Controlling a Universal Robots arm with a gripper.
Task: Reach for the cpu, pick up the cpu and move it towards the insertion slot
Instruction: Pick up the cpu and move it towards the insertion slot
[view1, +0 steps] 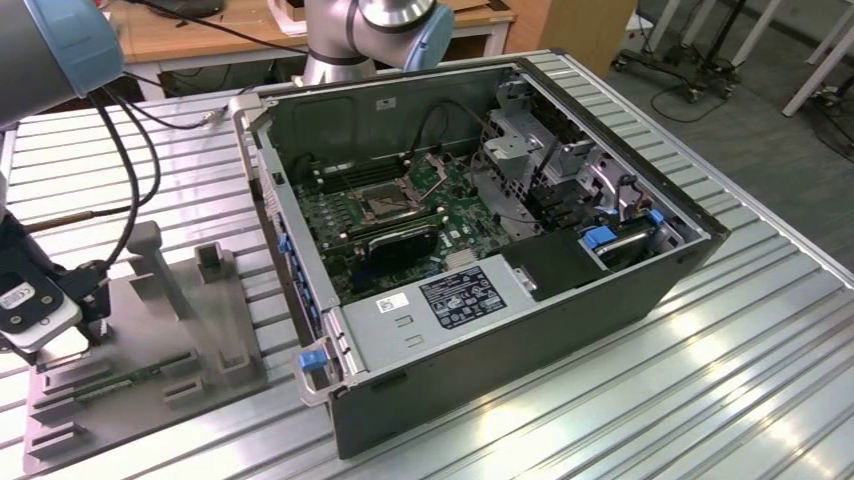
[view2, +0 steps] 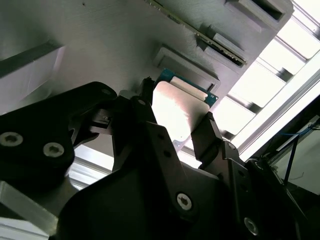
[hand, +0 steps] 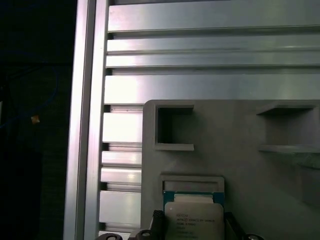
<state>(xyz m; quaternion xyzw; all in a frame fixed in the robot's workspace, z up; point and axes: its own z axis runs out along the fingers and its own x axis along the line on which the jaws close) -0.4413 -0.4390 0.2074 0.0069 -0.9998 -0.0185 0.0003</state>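
Note:
The cpu (view2: 175, 107) is a flat silvery-white square chip with a blue-green rim, lying in a recess of the grey fixture (hand: 235, 150). My gripper (view2: 176, 119) is down over it, with one black finger against each of two opposite edges, shut on the cpu (hand: 194, 215). In the exterior view the gripper (view1: 47, 320) hangs over the fixture's end at the exterior view's left. The insertion slot (view1: 387, 205) is a silver-framed square socket on the green board inside the open computer case (view1: 534, 300), well to the exterior view's right of the gripper.
The grey fixture (view1: 160, 330) carries upright posts (view1: 150, 265) and a narrow green circuit strip (view1: 120, 380). It rests on a ribbed aluminium table (view1: 747, 380). The case's metal walls and drive cages (view1: 534, 160) surround the board. Black cables (view1: 127, 170) trail from the arm.

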